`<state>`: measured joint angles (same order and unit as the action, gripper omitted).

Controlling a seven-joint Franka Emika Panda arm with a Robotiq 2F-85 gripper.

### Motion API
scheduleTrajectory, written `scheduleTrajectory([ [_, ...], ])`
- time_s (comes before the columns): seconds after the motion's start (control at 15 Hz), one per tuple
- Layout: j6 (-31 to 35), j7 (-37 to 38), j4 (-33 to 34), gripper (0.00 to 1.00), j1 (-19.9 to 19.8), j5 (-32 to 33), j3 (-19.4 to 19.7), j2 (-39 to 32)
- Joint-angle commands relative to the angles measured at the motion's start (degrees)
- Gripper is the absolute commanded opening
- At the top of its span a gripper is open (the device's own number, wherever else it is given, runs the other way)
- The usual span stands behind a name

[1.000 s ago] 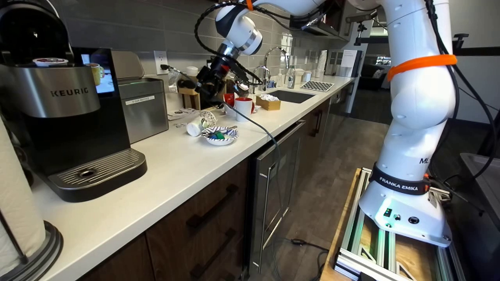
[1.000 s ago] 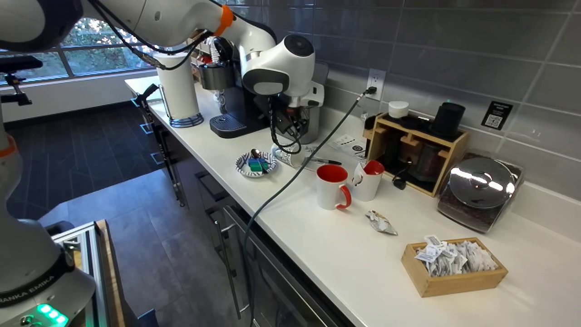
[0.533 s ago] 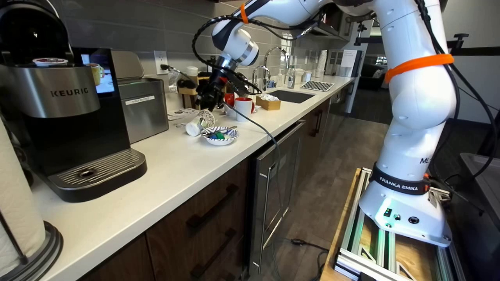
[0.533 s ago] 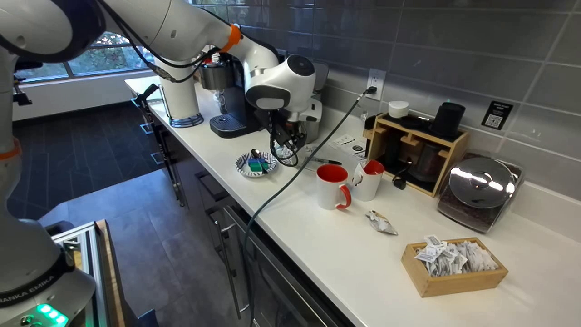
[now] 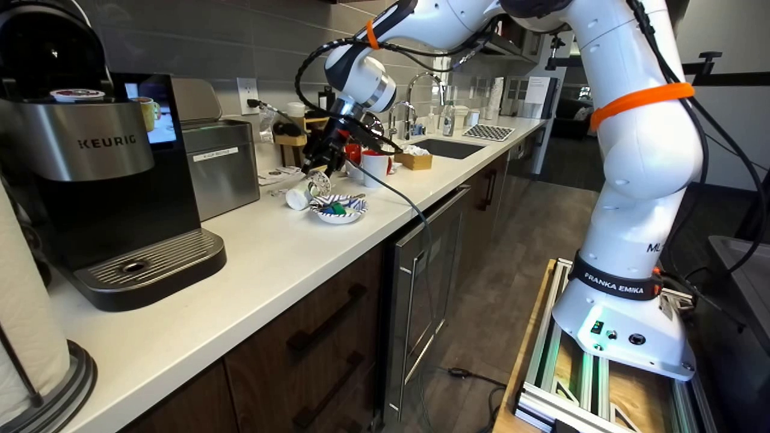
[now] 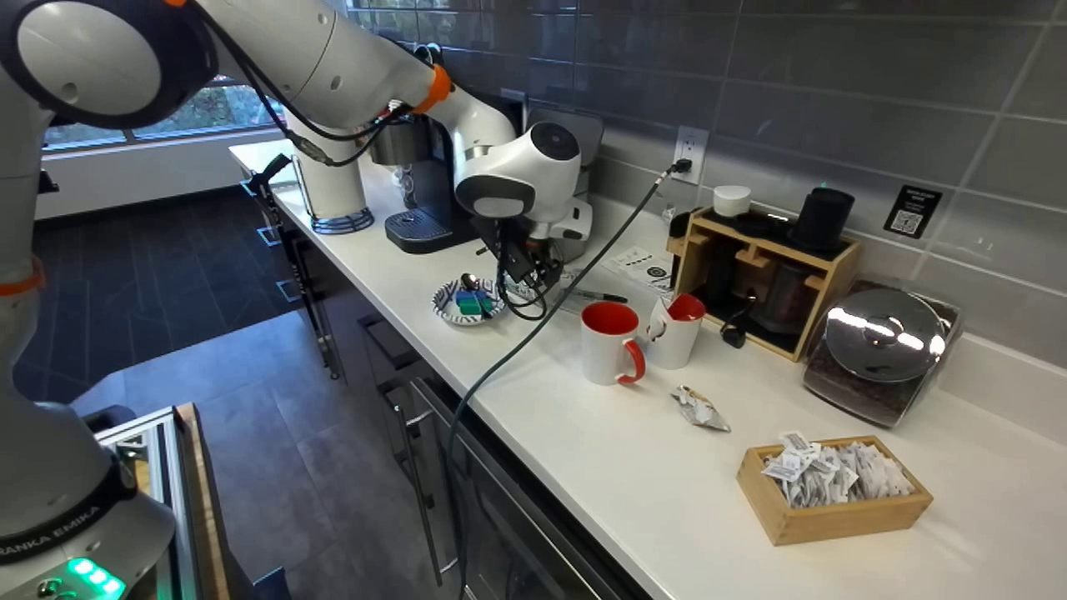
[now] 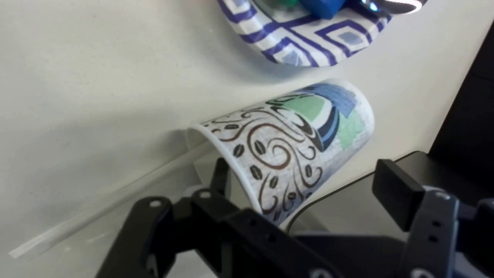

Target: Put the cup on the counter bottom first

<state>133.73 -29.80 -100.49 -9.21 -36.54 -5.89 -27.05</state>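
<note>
One second's descent brought your spread, empty tool [image 7: 308, 185] near the sideways cup [image 7: 287, 148], probably readying a grasp.

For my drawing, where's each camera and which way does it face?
An exterior view: near paper towels, looking toward the sink; arm, base show.
An exterior view: near the wooden box, looking toward the coffee machine; arm, base show.
Wrist view: behind the gripper, which shows; looking down at the cup.
Both exterior views share the counter.
</note>
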Motion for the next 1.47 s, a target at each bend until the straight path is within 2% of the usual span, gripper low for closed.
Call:
scheduleTrajectory([
  [0.0,-0.2,0.6,1.2,0.62,-0.4,-0.9,-1.3,-1.1],
  [0.47,-0.4,-0.2,1.5,0.07,-0.6,-2.3,-2.3,0.0],
  [0.53,-0.5,-0.5,1.6,0.02,-0.6,-2.3,-2.5,0.9],
  [0.8,-1.4,-2.6,2.2,0.00,0.1,-1.1,-3.0,5.5],
  [1.07,-3.9,-4.5,1.6,0.00,3.7,3.2,-3.9,9.6],
  [1.4,-6.9,2.3,-0.2,0.00,12.1,18.8,-4.6,13.8],
])
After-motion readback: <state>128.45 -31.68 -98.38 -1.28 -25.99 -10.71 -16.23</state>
